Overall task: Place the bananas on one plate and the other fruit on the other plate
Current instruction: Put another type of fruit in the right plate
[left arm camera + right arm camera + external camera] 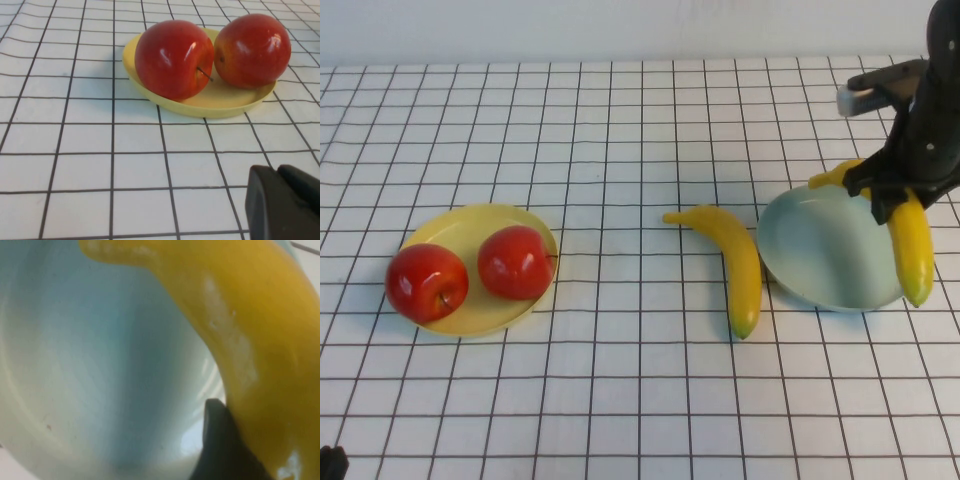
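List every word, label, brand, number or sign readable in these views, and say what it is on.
None: no text shows on the yellow plate, apples, blue-green plate, either banana or the grid tablecloth. The right gripper, closed on a banana, and the shut left gripper are unmarked.

White tablecloth (620, 380) with a black grid, wall behind

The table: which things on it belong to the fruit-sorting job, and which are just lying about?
Part of the job:
- two apples, on the yellow plate
- banana on the cloth
- banana gripped by the right gripper over the blue-green plate

Lying about:
- nothing; left gripper parked, shut
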{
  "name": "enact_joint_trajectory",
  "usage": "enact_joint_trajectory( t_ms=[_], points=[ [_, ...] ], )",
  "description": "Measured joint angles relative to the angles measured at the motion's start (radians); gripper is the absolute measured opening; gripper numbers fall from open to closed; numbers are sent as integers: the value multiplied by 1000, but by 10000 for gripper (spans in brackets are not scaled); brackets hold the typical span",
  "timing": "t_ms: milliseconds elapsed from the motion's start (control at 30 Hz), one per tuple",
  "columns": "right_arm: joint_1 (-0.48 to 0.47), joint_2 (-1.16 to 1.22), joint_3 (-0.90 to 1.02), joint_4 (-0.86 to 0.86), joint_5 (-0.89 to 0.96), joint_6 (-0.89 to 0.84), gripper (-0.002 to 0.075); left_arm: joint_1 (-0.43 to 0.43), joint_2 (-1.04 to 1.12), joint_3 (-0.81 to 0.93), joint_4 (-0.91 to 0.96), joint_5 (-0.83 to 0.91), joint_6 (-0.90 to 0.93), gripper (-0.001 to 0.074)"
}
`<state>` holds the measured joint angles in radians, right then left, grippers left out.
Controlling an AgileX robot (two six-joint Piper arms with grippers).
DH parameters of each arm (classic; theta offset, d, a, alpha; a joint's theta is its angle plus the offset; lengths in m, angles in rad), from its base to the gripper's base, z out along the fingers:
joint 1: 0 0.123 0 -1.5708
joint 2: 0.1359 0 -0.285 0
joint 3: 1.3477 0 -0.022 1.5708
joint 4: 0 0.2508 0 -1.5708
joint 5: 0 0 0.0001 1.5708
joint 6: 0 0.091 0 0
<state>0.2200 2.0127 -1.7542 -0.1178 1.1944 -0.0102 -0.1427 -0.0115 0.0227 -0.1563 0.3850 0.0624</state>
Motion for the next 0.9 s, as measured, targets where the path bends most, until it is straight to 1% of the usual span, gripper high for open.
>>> enact_joint_trajectory(
  t_ms=[100, 267, 333, 433, 533, 667, 767, 900],
  points=[
    [0, 50, 0, 28, -62, -26, 340, 0, 0, 0, 0, 0, 0, 0],
    [0, 97, 0, 49, -162, -35, 431, 0, 0, 0, 0, 0, 0, 0],
    [0, 101, -3, 52, -166, -36, 449, 0, 0, 0, 0, 0, 0, 0],
    [12, 97, -43, 54, -97, -36, 456, 0, 0, 0, 0, 0, 0, 0],
    [59, 66, -117, 54, -29, -36, 458, 0, 0, 0, 0, 0, 0, 0],
    [154, 21, -198, 57, -9, -36, 459, 0, 0, 0, 0, 0, 0, -1],
    [222, 23, -216, 73, -22, -39, 459, 0, 0, 0, 0, 0, 0, -1],
    [270, 91, -215, 118, -40, -39, 459, 0, 0, 0, 0, 0, 0, -1]
  ],
)
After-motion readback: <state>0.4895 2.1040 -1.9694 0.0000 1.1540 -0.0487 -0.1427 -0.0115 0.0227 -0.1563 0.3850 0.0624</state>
